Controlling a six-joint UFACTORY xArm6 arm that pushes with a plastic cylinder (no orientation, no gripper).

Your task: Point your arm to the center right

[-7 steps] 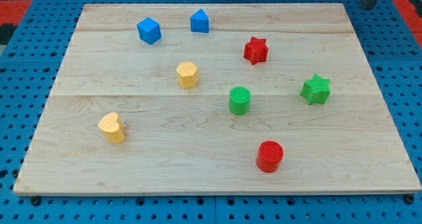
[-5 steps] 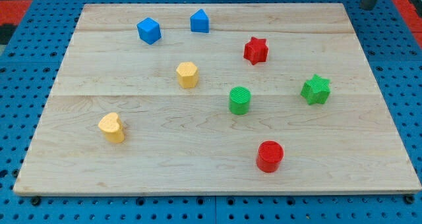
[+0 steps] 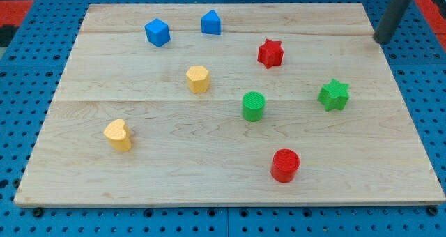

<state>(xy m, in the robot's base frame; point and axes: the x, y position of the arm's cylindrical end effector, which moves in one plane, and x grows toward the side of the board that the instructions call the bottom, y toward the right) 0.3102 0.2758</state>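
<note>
My tip (image 3: 382, 40) is at the board's right edge near the view's top right, the dark rod rising out of the top of the view. It touches no block. The green star (image 3: 334, 95) lies below and to the left of the tip, the red star (image 3: 270, 53) well to its left. The green cylinder (image 3: 254, 106) is near the board's middle and the red cylinder (image 3: 285, 165) sits toward the bottom right.
A blue cube (image 3: 157, 32) and a blue house-shaped block (image 3: 211, 22) sit near the top. A yellow hexagonal block (image 3: 198, 79) and a yellow heart (image 3: 118, 134) lie on the left half. The wooden board (image 3: 209, 188) rests on a blue pegboard.
The rod has come down and slightly left from the top right corner, so more of it shows and the tip now stands at the board's right edge. No block has moved.
</note>
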